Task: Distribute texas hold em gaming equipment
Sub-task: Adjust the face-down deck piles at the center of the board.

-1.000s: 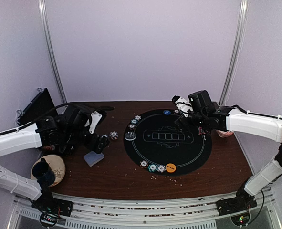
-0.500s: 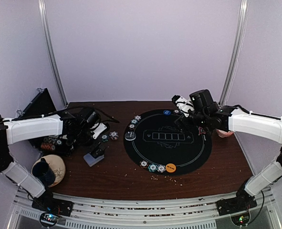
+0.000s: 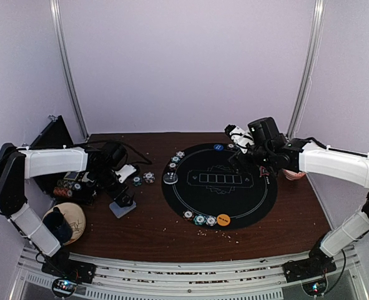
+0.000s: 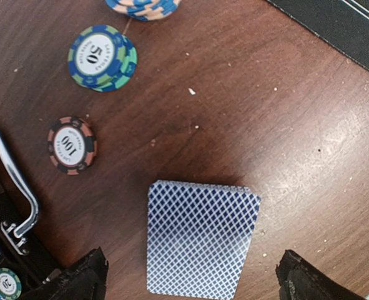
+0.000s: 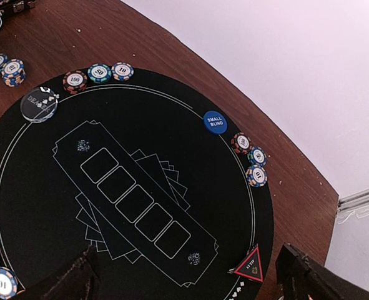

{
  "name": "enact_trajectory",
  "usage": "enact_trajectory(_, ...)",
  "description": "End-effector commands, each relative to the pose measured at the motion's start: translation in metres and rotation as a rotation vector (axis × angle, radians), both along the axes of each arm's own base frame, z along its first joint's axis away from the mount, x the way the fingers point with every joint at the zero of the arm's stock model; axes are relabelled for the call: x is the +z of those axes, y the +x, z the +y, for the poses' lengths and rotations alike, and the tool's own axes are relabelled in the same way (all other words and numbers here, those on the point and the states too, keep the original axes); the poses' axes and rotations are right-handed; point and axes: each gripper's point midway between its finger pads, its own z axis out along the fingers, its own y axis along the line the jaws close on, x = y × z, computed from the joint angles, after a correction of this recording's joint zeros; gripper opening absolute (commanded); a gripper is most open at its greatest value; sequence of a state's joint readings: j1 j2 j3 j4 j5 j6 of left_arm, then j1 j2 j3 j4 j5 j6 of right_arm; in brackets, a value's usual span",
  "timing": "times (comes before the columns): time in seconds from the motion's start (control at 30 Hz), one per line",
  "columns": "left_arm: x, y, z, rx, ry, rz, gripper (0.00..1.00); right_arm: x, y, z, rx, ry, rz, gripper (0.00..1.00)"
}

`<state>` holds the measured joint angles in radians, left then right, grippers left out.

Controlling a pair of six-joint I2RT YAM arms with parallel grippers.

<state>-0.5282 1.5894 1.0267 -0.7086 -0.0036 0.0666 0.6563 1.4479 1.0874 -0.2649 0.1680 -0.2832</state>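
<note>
While both arms hang over the bench [image 3: 153, 231], I read the chip work as mostly done and the card work as not yet begun. My left gripper [image 4: 190, 284] is released, jaws spread wide. The deck of cards [image 4: 200, 247] lies face down on the wood right under it, between the two fingertips but touched by neither as far as I can tell. Ahead of that gripper and to its left sit a loose 100 chip [image 4: 72, 145] and a small pile of 50 chips [image 4: 102, 57], with another chip stack [image 4: 143, 6] just beyond, cut off by the frame edge. The case [image 4: 28, 250] with its metal handle is close on the left, and I can make out at least one more chip in it. My right gripper [image 5: 190, 278] is released too, grasping nothing, and it hovers over the black mat [image 5: 40, 187]. Ahead of it I see the small blind disc [image 5: 215, 121] on the far rim, a trio of chips [image 5: 250, 159] just right of that, and the red triangle marker [image 5: 251, 265] close by its right finger. Across to the left, a row of three chips [image 5: 98, 73] sits beside the dealer disc [image 5: 39, 104]. From above, the orange disc [image 3: 223, 219] and a further chip row [image 3: 200, 219] sit on the near rim. No card lies on the mat, so I judge dealing is what is left, plus perhaps the loose chips on the wood
</note>
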Motion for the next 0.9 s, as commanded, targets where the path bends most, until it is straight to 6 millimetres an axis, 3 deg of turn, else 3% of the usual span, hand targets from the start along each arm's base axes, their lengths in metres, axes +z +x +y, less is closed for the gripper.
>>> enact_trajectory(0.0,-0.006,0.004,-0.002,-0.005,-0.017,0.023,0.98,0.021,0.0,0.001,-0.006,0.039,-0.042,1.0)
enact_trajectory(0.4,-0.031,0.011,0.012,0.033,0.01,0.087,0.98,0.024,-0.001,0.002,0.0,0.05,-0.044,1.0)
enact_trajectory(0.87,-0.022,0.007,0.009,0.037,-0.031,0.076,0.98,0.026,-0.002,0.001,-0.002,0.053,-0.05,1.0)
